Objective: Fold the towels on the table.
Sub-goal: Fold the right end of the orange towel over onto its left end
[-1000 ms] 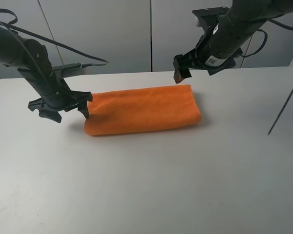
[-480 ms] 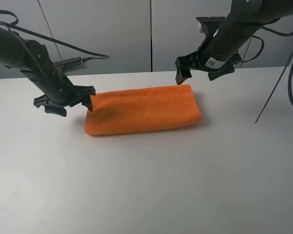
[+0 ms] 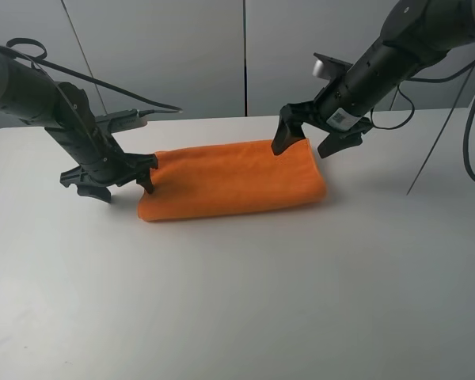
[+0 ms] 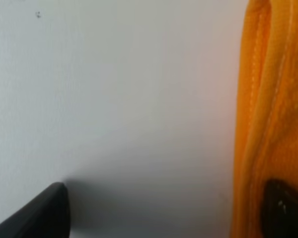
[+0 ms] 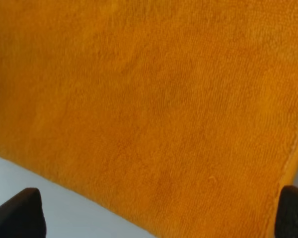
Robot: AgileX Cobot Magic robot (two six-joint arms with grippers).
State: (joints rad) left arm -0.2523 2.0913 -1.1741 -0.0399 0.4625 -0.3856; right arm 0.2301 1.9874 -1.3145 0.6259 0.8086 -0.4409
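The orange towel [image 3: 233,178] lies folded into a long strip on the white table [image 3: 245,293]. My left gripper [image 3: 123,188] is open and low at the towel's left end, with one finger against the towel's edge and the other over bare table. In the left wrist view [image 4: 164,213] the towel's stitched edges [image 4: 268,99] run beside one fingertip [image 4: 285,208]. My right gripper [image 3: 302,147] is open and hovers above the towel's far right corner. The towel [image 5: 149,99] fills the right wrist view between the open fingers [image 5: 154,213]. The white label is visible.
A grey panelled wall [image 3: 182,55] rises behind the table's far edge. Black cables [image 3: 443,150] hang from the right arm over the table's right side. Bare table [image 5: 64,210] shows beside the towel in the right wrist view.
Both grippers have come down towards the towel. The left one moved right and lower to the left end. The right one came lower but is still above the far right corner.
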